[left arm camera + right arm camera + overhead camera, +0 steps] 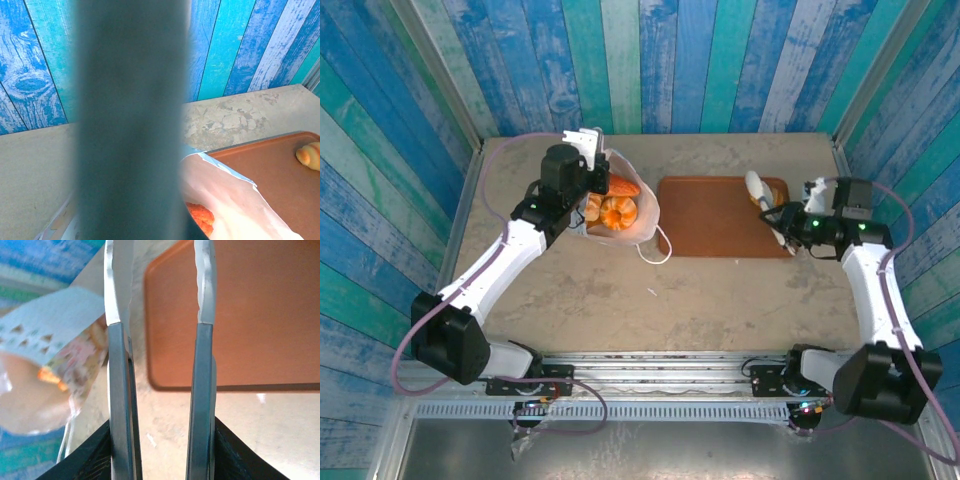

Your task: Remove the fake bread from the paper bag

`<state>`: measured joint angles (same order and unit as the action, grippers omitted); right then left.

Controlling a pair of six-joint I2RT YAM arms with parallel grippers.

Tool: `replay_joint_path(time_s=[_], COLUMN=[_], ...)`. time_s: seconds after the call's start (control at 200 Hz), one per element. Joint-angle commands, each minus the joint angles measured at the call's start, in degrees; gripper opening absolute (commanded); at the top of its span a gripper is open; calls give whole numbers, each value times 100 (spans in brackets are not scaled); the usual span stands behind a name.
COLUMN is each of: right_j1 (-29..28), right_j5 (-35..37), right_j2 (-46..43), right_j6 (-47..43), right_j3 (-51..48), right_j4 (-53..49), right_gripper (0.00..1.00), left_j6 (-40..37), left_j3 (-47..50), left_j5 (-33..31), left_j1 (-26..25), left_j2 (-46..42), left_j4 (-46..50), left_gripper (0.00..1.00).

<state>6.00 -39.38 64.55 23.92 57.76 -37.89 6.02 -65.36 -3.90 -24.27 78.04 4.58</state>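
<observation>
Paper bag (642, 226): white, crumpled, slightly left of centre on tabletop (620, 300), mouth gaping up, right side just beside brown tray (710, 225). Patterned band with reddish print on side. White cord handle (661, 250) looped loose on tabletop at bag's near-right. Inside bag: glossy orange ridged bun (617, 211), darker orange loaf (626, 187) just behind it; more underneath, cannot tell. One golden-tan ridged roll (309, 155) out of bag, lying on tray's far right part.
</observation>
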Motion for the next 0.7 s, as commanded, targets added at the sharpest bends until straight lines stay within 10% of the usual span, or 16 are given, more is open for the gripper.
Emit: replay_joint_path(time_s=[0.0,0.441,0.696], right_j1=[-661,-4319,-5244], right_j5=[483,2701,3453], right_j2=[-347,487,1813], right_j6=[-201,-185,-292], right_j3=[575,2368,3469], right_j4=[-598,-1405,-2059], right_gripper=[45,44,43], left_j6=[6,110,117], left_j3=[11,83,68], left_j5=[50,96,119], left_j1=[-1,-12,-5], left_j2=[-307,-288,-274], left_j4=[-290,-369,-373], left_gripper=[0,0,0])
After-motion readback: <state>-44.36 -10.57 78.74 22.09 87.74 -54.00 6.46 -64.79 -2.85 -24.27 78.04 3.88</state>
